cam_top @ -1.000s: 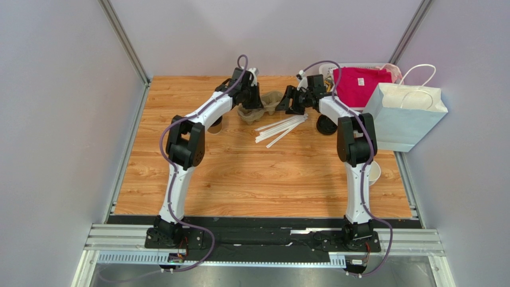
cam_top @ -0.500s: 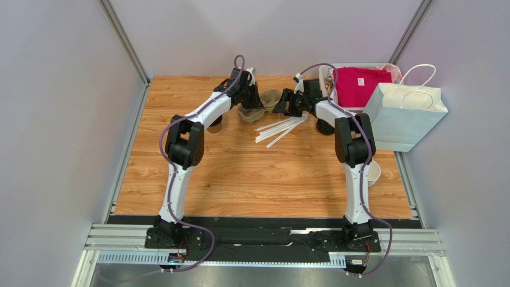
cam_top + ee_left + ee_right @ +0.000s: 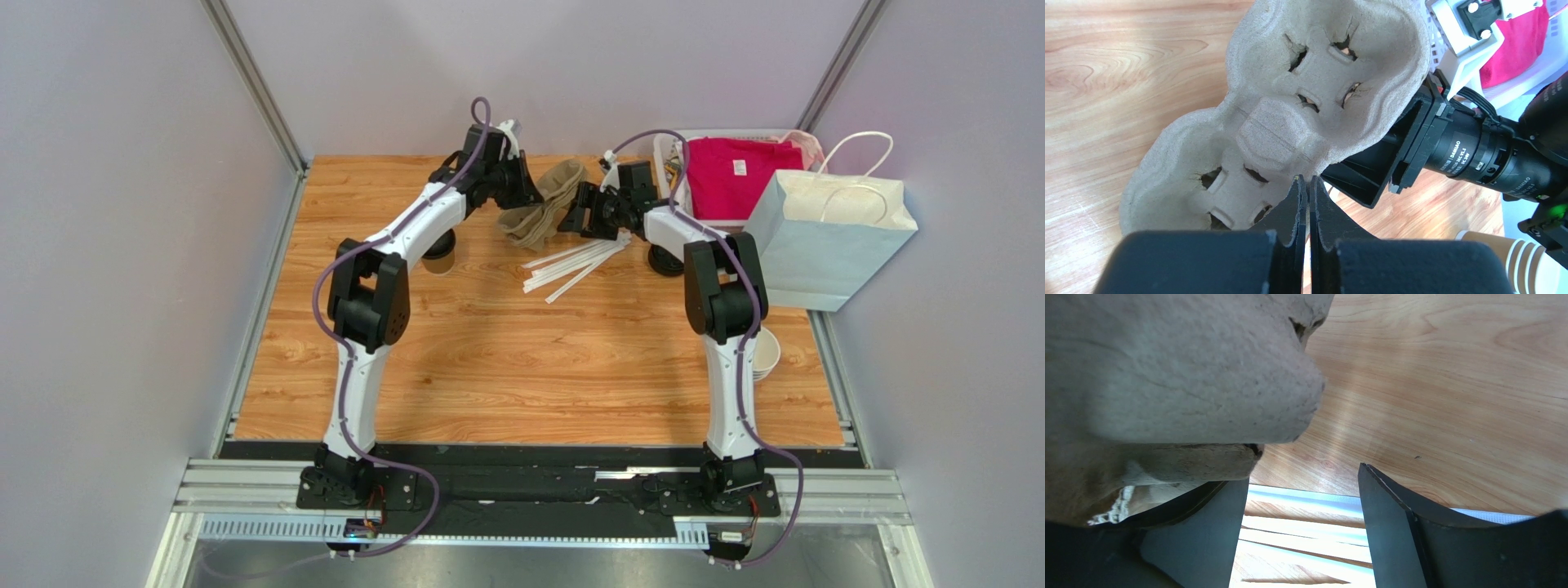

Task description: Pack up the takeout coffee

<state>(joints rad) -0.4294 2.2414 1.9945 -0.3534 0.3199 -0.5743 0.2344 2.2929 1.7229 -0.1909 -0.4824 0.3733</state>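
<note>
A grey pulp cup carrier hangs tilted above the far middle of the table. My left gripper is shut on its rim; in the left wrist view the fingertips pinch the carrier edge. My right gripper is open at the carrier's right end. In the right wrist view the carrier fills the upper left, over the left finger. A brown cup with a dark top stands partly hidden under my left arm; it may be the takeout coffee.
White straws lie below the carrier, also seen between the right fingers. Black lid, white bin with pink cloth and white paper bag stand at right. Lidless cups sit by the right arm.
My left gripper has risen and moved back, lifting and tilting the carrier off the table. The right gripper has shifted a little left, staying at the carrier's end.
</note>
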